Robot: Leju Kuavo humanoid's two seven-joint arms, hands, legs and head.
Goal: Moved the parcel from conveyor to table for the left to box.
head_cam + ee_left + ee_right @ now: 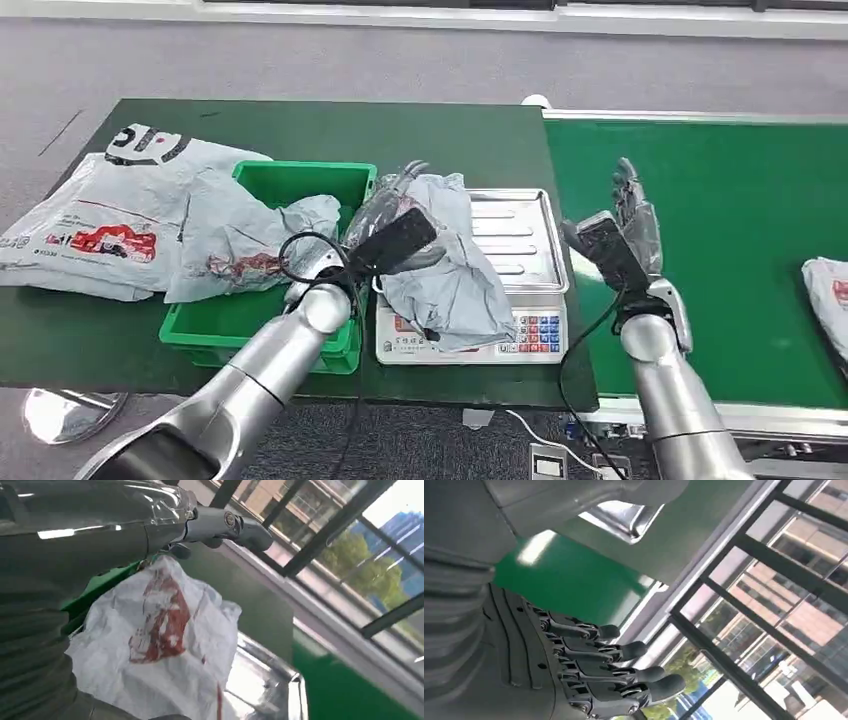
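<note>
A crumpled grey parcel (445, 262) lies on the scale (520, 250) on the dark green bench (300, 130), just beside the green box (300, 185). The left hand (385, 205) is at the parcel's left side; I cannot tell whether its fingers grip it. The right hand (635, 215) hovers over the conveyor (730, 200), fingers (624, 650) straight and apart, holding nothing. Another parcel (830, 295) lies on the conveyor, and more bags (130, 215) lie left of the box.
</note>
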